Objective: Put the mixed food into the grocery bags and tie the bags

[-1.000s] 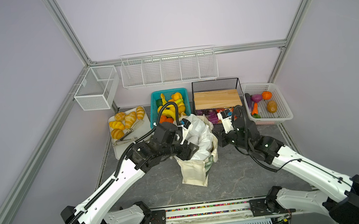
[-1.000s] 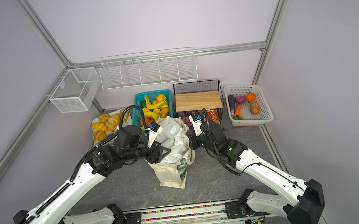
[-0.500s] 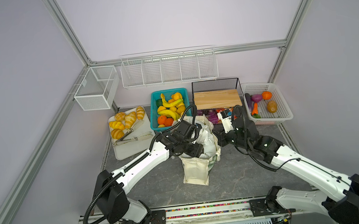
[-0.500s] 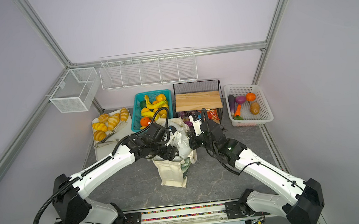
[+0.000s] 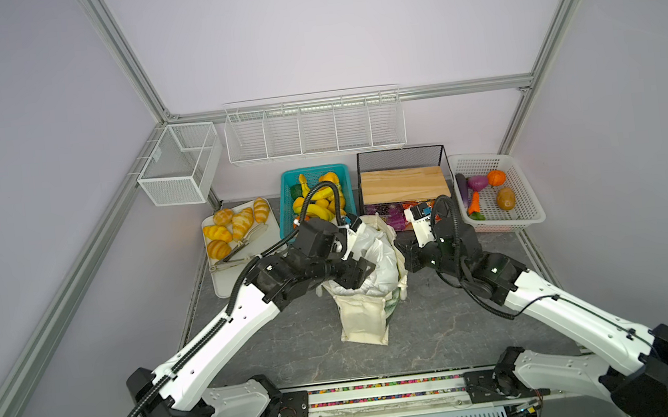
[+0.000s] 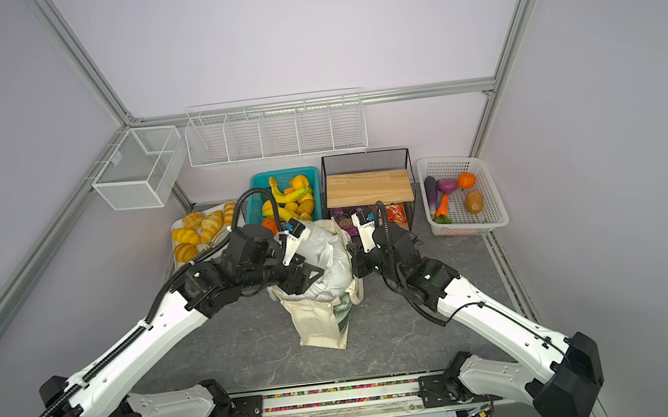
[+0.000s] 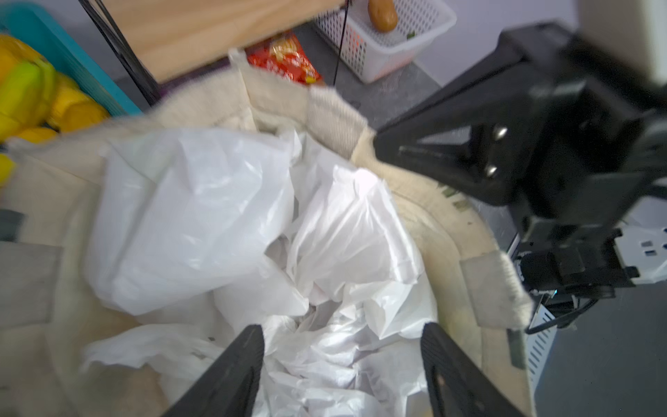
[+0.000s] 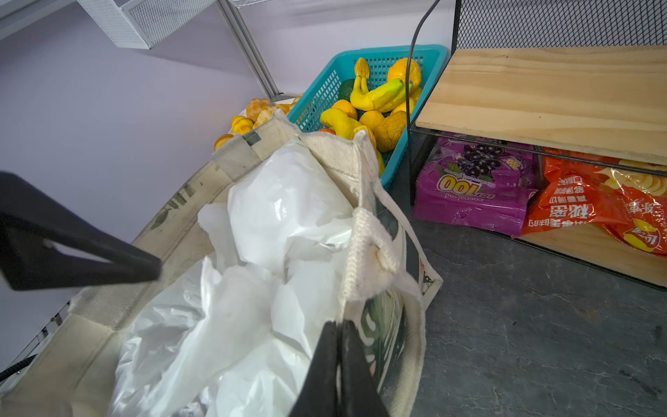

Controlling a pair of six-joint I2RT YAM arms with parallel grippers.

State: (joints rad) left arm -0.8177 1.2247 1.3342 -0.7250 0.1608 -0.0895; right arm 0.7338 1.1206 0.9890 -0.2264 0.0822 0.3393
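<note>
Two nested bags: white plastic carrier bag inside cream canvas tote; left pincer, nine o'clock, gapes over plastic; right pincer, three o'clock, seemingly clamps tote rim.

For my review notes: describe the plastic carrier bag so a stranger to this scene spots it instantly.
At the middle of the grey table, in front of the black wire shelf, a cream canvas tote stands upright. The plastic carrier bag is crumpled inside its open mouth. Unlike the tote's matte cloth, it is thin, glossy and white.
</note>
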